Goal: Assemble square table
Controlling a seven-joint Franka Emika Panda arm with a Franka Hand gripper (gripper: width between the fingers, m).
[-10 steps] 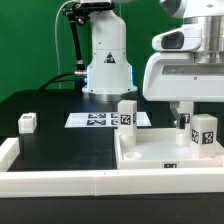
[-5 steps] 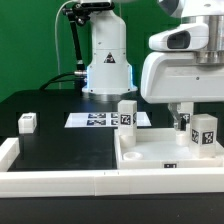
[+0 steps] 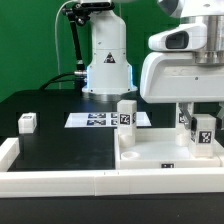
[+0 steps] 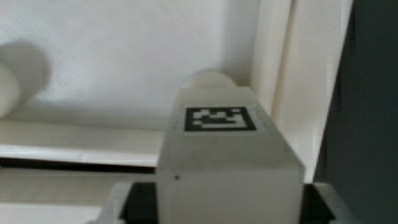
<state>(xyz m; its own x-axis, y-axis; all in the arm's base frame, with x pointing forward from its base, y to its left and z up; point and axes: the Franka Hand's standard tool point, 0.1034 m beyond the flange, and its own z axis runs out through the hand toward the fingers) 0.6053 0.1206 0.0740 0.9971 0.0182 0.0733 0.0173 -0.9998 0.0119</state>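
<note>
Closing in since a second ago, your gripper (image 3: 203, 122) now pinches the tagged leg (image 3: 205, 132) at the slab's (image 3: 150, 155) near corner on the exterior view's right, and that leg has nudged slightly. You see its tag in the wrist view (image 4: 217, 118). Two other legs stand at the slab's far corners; a fourth (image 3: 27, 122) sits on the black table (image 3: 60, 145), near its edge on the exterior view's left.

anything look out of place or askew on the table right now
One small white tagged leg lies alone far toward the exterior view's left, away from the large white square tabletop slab where three other legs stand. Nothing looks spilled or damaged.
</note>
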